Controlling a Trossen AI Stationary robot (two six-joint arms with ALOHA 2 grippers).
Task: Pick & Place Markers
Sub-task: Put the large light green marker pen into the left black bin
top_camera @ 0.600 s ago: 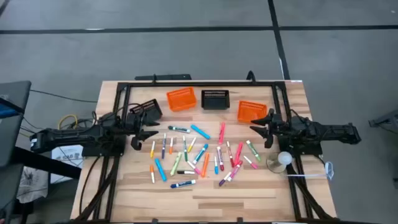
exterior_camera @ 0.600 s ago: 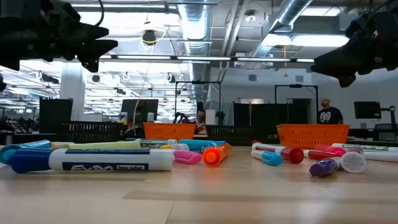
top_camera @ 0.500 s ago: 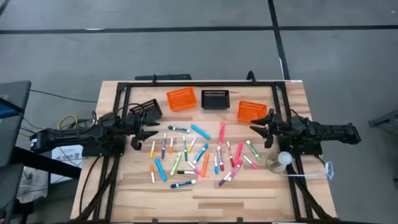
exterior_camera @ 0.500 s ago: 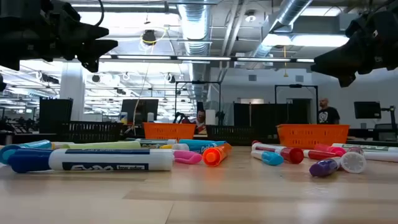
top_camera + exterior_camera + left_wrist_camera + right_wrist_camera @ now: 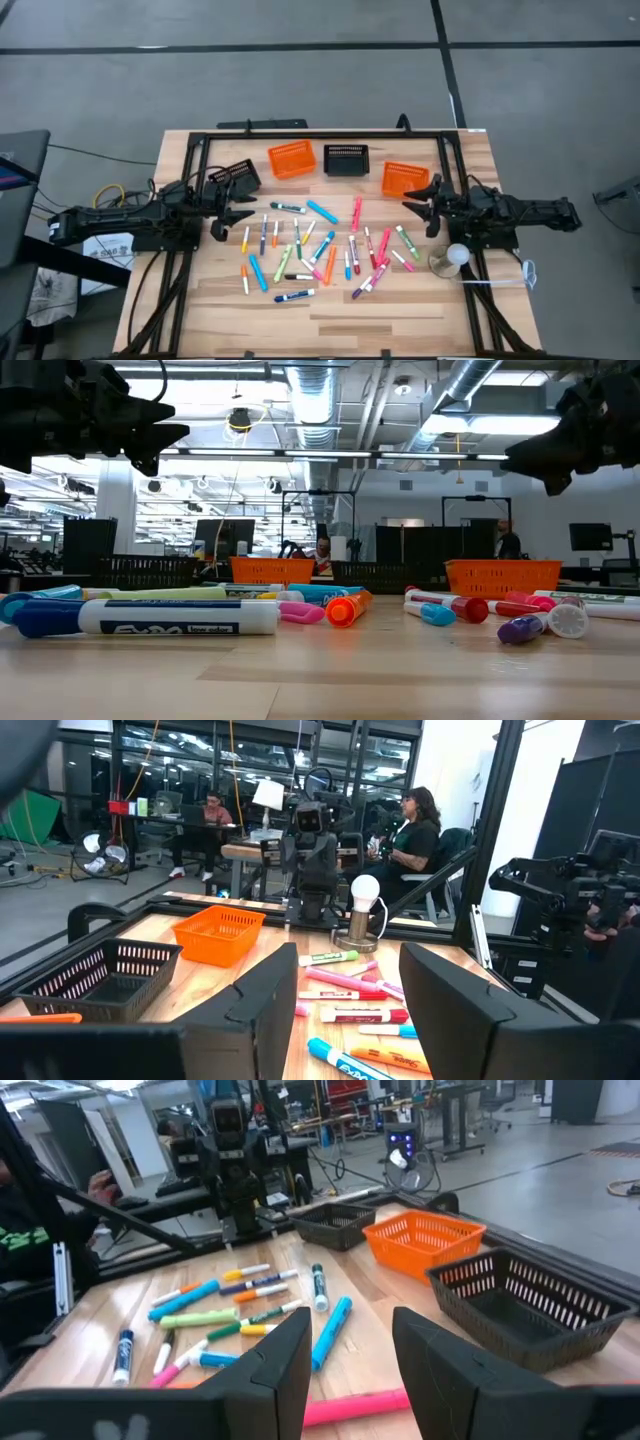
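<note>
Both tools hover above the pale wooden bench (image 5: 400,310), fingers parted, holding nothing: left tool (image 5: 222,212) at the left edge of the pile, right tool (image 5: 422,204) at its right edge. The short capped markers (image 5: 320,250) in mixed colours lie scattered mid-bench, many touching or crossing. Two orange mesh baskets (image 5: 291,159) and two black mesh baskets (image 5: 346,159) sit behind, no marker visible inside.

Risks: a descent into the crossed cluster nips two markers or rolls neighbours away. The small white lamp (image 5: 455,256) stands just beside the right arm; a swing could knock it.
</note>
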